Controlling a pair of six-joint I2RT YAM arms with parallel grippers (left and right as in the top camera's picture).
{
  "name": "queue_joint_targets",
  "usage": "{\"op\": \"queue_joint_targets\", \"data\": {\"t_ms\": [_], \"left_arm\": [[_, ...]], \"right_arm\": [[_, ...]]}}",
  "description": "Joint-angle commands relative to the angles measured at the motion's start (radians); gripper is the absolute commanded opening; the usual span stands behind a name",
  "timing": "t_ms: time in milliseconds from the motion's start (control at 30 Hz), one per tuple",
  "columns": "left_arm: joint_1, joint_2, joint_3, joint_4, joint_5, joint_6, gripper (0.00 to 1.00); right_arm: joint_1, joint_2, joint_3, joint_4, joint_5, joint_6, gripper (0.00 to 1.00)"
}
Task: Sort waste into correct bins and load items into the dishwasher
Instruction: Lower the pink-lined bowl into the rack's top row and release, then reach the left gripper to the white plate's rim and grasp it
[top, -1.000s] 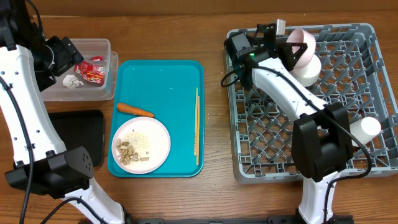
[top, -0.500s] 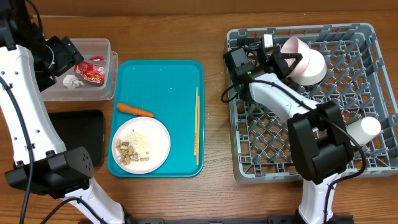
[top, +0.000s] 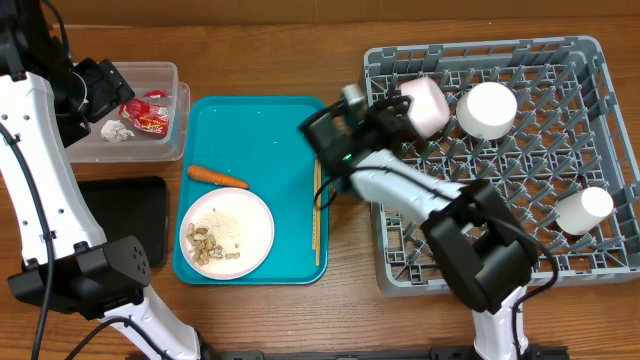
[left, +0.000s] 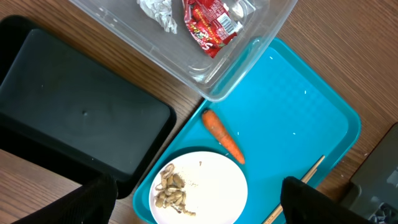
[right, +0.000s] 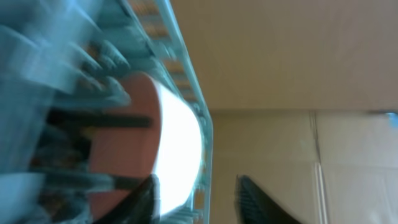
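My right gripper (top: 398, 112) is at the dishwasher rack's (top: 500, 250) back left, open beside a pinkish bowl (top: 428, 102) lying on the pegs. The right wrist view is blurred: the bowl (right: 177, 137) and the rack rim sit by the parted fingers. My left gripper (left: 199, 186) hangs open high by the clear tub. The carrot (left: 222, 135) and chopsticks (top: 316, 200) lie on the teal tray. The red wrapper (left: 208, 25) and foil ball (left: 158, 12) are in the clear tub (top: 130, 150).
The black tray (top: 125, 215) lies in front of the tub, left of the teal tray (top: 260, 130). Two white cups (top: 487, 110) (top: 583, 210) stand upside down in the rack. My right arm reaches across the rack's left edge.
My right arm swung left, carrying the pinkish bowl from the rack's back middle to its back left, and its jaws opened. The left arm has not moved.
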Motion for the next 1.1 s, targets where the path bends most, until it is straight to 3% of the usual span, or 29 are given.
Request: {"op": "queue_joint_targets", "data": {"t_ms": [0,67,200,267,333,400,533,633,733,967,1067], "left_arm": [[-0.009,-0.017,0.001,-0.004,0.004,0.005,0.86],[-0.009,-0.017,0.001,-0.004,0.003,0.008,0.86],[-0.009,-0.017,0.001,-0.005,0.004,0.007,0.86],[-0.009,-0.017,0.001,-0.005,0.003,0.008,0.86],[-0.009,-0.017,0.001,-0.005,0.003,0.008,0.86],[-0.009,-0.017,0.001,-0.005,0.003,0.008,0.86],[-0.009,-0.017,0.001,-0.005,0.003,0.008,0.86],[-0.009,-0.017,0.001,-0.005,0.003,0.008,0.86],[-0.009,-0.017,0.001,-0.005,0.003,0.008,0.86],[-0.009,-0.017,0.001,-0.002,0.004,0.007,0.86],[-0.023,-0.016,0.001,0.001,0.004,0.007,0.86]], "right_arm": [[0.057,0.006,-0.008,0.059,0.002,0.010,0.82],[0.055,-0.011,-0.007,0.111,0.043,0.046,0.89],[0.017,-0.159,-0.007,0.231,0.023,0.056,0.95],[0.000,-0.240,-0.007,0.283,0.020,0.104,0.95],[-0.026,-0.336,-0.007,0.273,-0.015,0.183,0.88],[-0.071,-0.439,-0.007,0.178,-0.131,0.249,0.85],[-0.177,-0.467,-0.007,0.001,-0.189,0.404,0.86],[-0.272,-0.470,-0.006,-0.187,-0.440,0.579,0.87],[-0.385,-0.476,0.019,-0.357,-0.694,0.740,0.96],[-0.719,-0.485,0.236,-0.783,-1.146,0.744,0.98],[-0.804,-0.486,0.293,-0.882,-1.196,0.744,1.00]]}}
